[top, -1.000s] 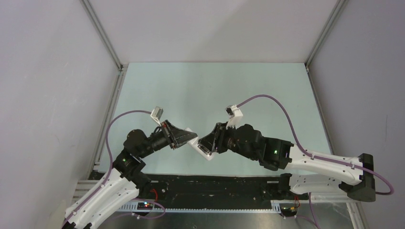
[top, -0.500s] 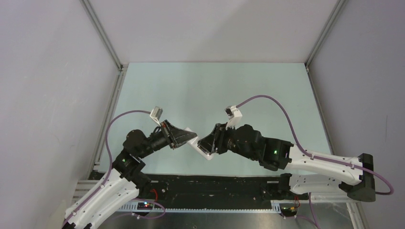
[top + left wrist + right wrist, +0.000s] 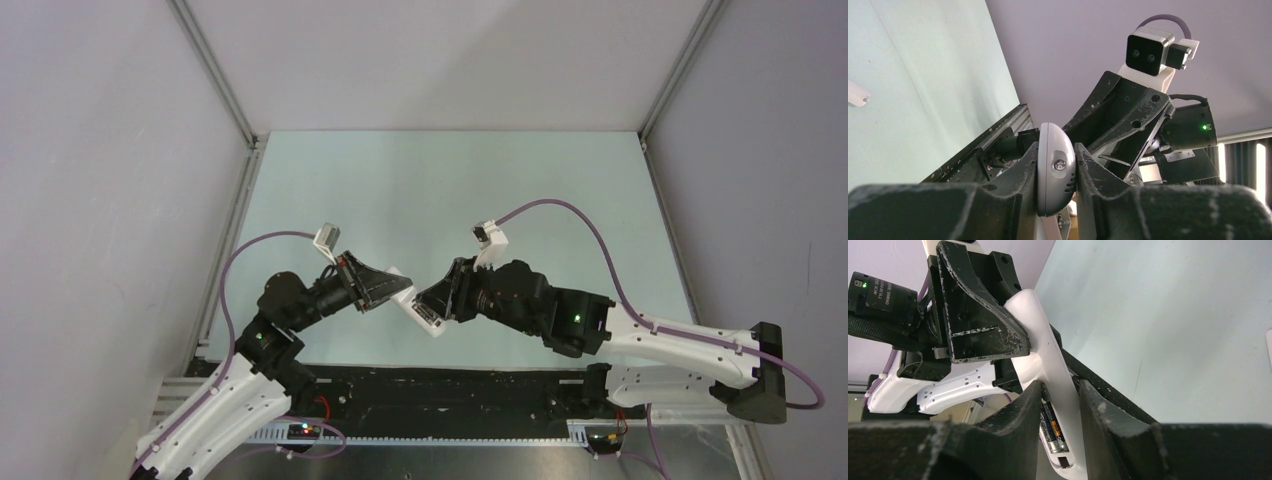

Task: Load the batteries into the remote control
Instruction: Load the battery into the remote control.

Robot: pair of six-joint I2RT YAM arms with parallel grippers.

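The white remote control (image 3: 1048, 355), lifted and tilted, carries two dark batteries (image 3: 1051, 427) side by side in its open compartment.

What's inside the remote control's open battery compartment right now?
Two batteries lie side by side in the remote control. Their upper ends are covered by the jaws of the right gripper.

**Pale green worktop, 1 small white piece lying on it**

The worktop (image 3: 450, 180) is a flat, pale green sheet. A metal rail (image 3: 232, 230) runs along its left edge and another along its right, and a black strip (image 3: 450, 385) borders the near edge. In the left wrist view, 1 small white piece (image 3: 857, 93) with a rounded end lies flat on the green surface. The right wrist view catches a white sliver (image 3: 1269, 347) on the worktop at the frame's edge, too cropped to identify.
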